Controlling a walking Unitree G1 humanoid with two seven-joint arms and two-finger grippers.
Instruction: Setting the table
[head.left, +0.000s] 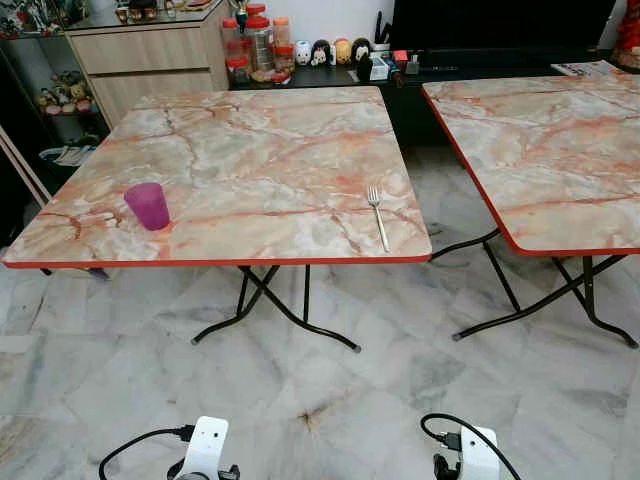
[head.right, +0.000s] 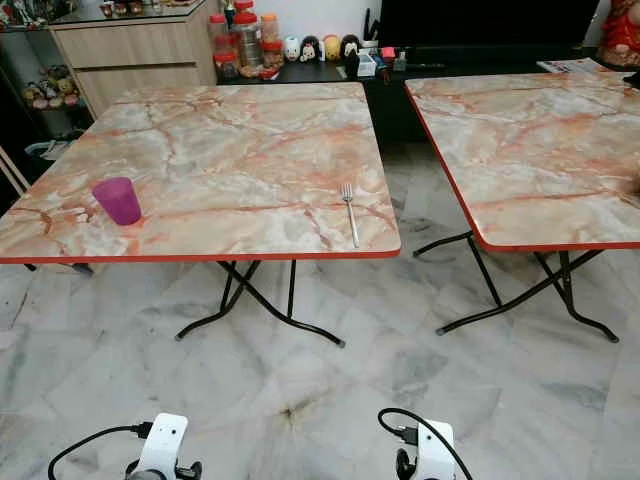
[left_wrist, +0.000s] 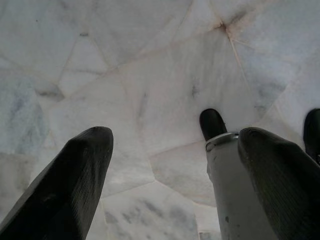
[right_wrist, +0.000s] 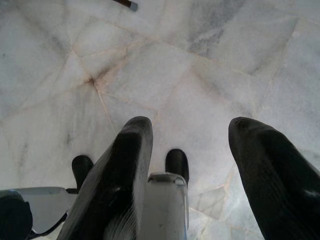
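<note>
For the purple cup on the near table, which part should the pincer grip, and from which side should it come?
Grip the purple cup across its side wall, near mid-height, coming level from the table's near edge. It stands upright with its mouth open, close to the near left corner, so that side is likely easiest to reach. The left pincer, hanging open over the floor, is on the cup's side.
</note>
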